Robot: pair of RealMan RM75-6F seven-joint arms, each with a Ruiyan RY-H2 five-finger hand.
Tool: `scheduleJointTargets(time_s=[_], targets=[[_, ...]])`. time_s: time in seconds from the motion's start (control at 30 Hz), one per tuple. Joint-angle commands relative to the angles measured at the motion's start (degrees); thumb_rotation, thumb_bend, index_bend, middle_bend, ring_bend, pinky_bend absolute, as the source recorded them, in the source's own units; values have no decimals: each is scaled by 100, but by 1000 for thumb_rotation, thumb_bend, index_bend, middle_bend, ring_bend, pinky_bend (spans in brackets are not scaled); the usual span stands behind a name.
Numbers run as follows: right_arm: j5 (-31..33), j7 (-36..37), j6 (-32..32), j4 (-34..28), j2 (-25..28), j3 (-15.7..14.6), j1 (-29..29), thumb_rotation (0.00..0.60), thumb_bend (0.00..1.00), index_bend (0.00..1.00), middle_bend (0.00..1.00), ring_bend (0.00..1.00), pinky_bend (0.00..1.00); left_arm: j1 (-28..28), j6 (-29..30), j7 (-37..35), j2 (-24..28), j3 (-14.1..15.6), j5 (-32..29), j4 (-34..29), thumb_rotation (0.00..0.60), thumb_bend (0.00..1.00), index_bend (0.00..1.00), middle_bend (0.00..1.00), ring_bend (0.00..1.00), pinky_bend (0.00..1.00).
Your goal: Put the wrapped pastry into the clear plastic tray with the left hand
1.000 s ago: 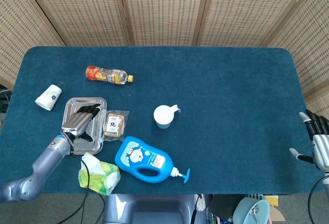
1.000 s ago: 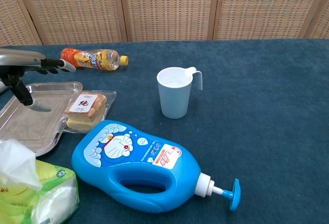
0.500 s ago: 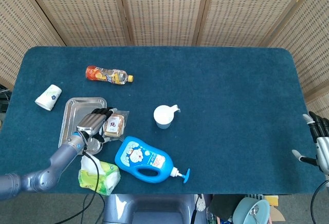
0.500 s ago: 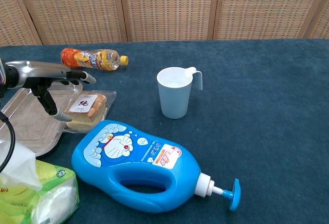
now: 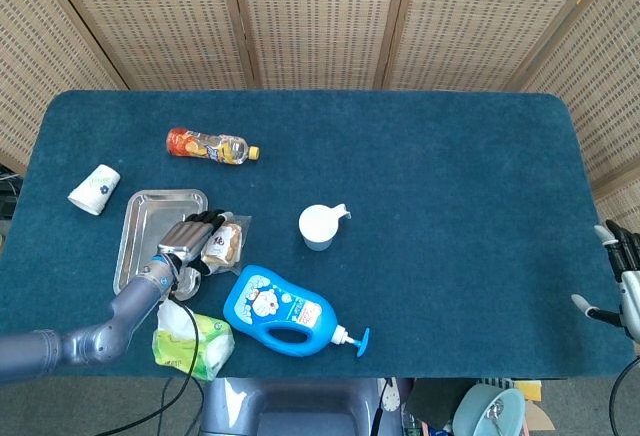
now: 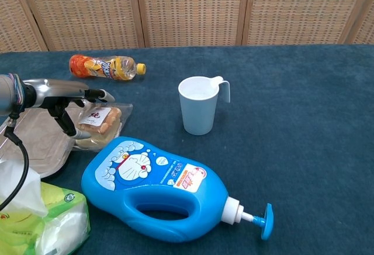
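Note:
The wrapped pastry [image 5: 227, 244] [image 6: 98, 120] lies flat on the blue cloth, against the right rim of the clear plastic tray [image 5: 145, 218] [image 6: 34, 141]. My left hand [image 5: 188, 239] [image 6: 61, 89] reaches over the tray's right rim, its fingers stretched out just above the pastry's left part. Its thumb points down at the pastry's left edge. Nothing is held in it. My right hand [image 5: 625, 281] shows only in the head view, at the table's far right edge, fingers apart and holding nothing.
A blue pump bottle [image 5: 285, 311] [image 6: 158, 188] lies just in front of the pastry. A green tissue pack [image 5: 192, 341] [image 6: 35, 220] sits by the tray's near corner. A white cup [image 5: 318, 226] [image 6: 198, 106], an orange drink bottle [image 5: 210, 145] [image 6: 105, 66] and a toppled paper cup [image 5: 95, 188] lie further off.
My left hand has moved right, from over the tray's middle across its rim to above the pastry. The pastry and my right hand have kept their places.

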Motion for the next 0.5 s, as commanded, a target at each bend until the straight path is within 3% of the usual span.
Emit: scheduleJointTargets(time_s=[0.03,0.33,0.5], targets=[[1,2,-5,17,-13,-1,0,600,181,0,0,0,0,-22,-36,-62,-83,27,17,96,600,427,112,61,0,150],[16,-15,-35,17,-22,2,2,600,181,0,0,0,0,-44,-115,-213,-202,67,50,298,600,486,225,164,16,240],[60,19,-122,62,-52,20,37,600,181,0,0,0,0,-4,38,-284,-135,34,240,167,600,489,231,170,19,243]])
